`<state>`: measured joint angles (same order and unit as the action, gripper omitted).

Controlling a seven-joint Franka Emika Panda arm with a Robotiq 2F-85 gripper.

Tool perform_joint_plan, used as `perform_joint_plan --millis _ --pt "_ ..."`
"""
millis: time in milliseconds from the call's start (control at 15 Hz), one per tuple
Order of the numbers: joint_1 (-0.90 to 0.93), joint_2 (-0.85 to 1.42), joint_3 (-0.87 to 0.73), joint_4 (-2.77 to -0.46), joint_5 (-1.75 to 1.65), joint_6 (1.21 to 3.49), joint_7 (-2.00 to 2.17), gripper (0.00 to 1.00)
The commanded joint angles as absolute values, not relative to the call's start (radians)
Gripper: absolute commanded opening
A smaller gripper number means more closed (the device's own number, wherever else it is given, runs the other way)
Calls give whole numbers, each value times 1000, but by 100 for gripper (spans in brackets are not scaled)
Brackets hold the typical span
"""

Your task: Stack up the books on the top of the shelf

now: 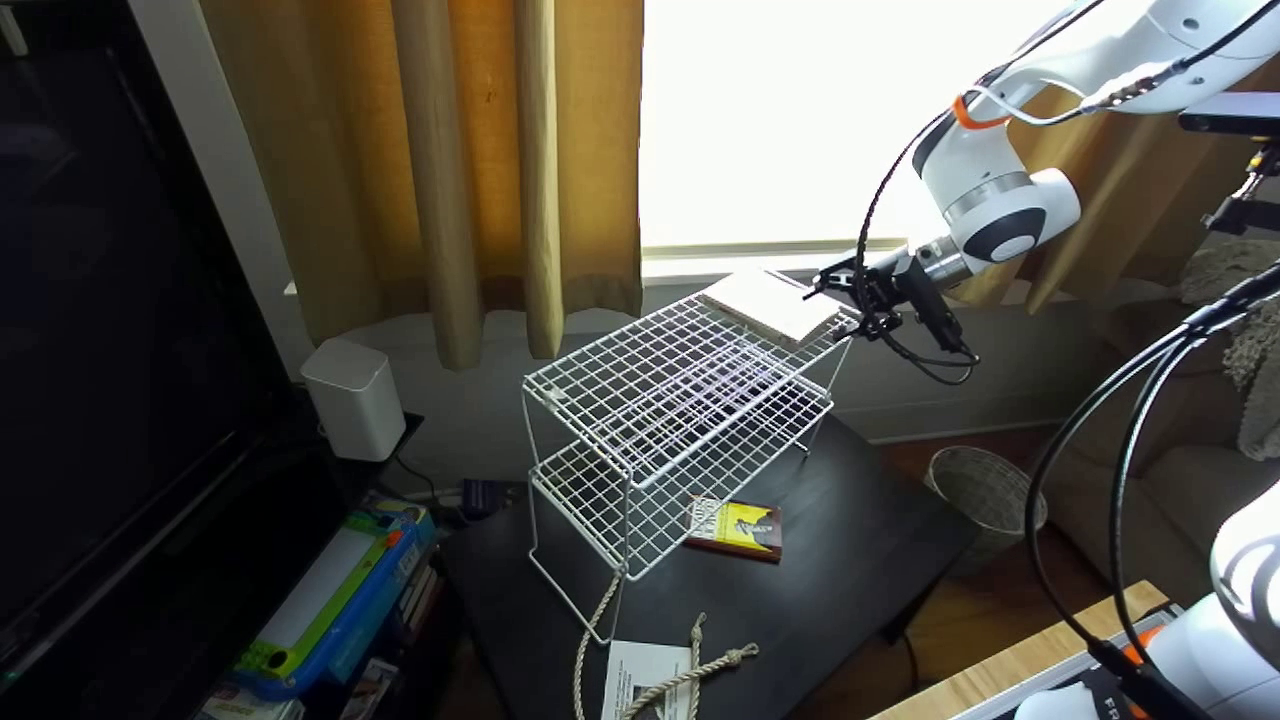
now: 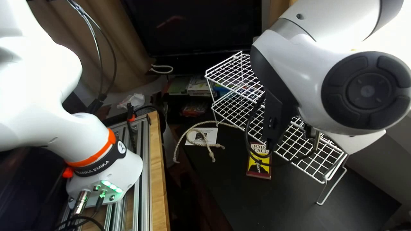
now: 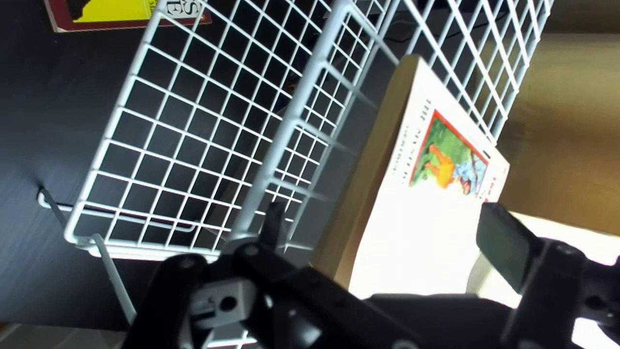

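Upper tier. White-covered paperback (image 1: 768, 305), with a red-framed cover picture in the wrist view, lies flat on top of the white wire shelf (image 1: 640, 375), at 2 o'clock from the tier's middle in an exterior view. My gripper (image 3: 385, 215) stands at its 3 o'clock side there. Fingers (image 3: 506, 247) spread wide; the wrist view shows the cover between them. Glare burns out the lower cover, so I can't tell whether either pad touches an edge.

Step, as I judge it: seating this book as base of the pile. If I pinch, I want pads square to opposite edges, tips riding just above the wires so they don't hook the grid, and a soft squeeze; the shelf could skate. If I leave instead, I should back off toward 3 o'clock along the finger line, fingers spread, or a pad may drag the book round.

Left to stack, by my guess: the James Joyce paperback (image 1: 745, 525), on the dark table (image 1: 840, 580) at 5 o'clock from the shelf, one edge seen through lower wires.

Holders nearby, in an exterior view: mesh wastebasket (image 1: 985, 490) at 3 o'clock; at 8 o'clock, a green-and-blue drawing board (image 1: 330, 595) lying above other books (image 1: 415, 598).
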<state>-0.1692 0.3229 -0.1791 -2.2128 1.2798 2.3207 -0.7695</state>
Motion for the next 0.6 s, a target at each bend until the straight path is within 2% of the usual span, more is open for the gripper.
perform_joint_plan --millis 0,533 --pt "-139 243 -182 -2267 1147 2398 -654 100" --pt "-114 111 -149 -2293 747 2481 -408 100"
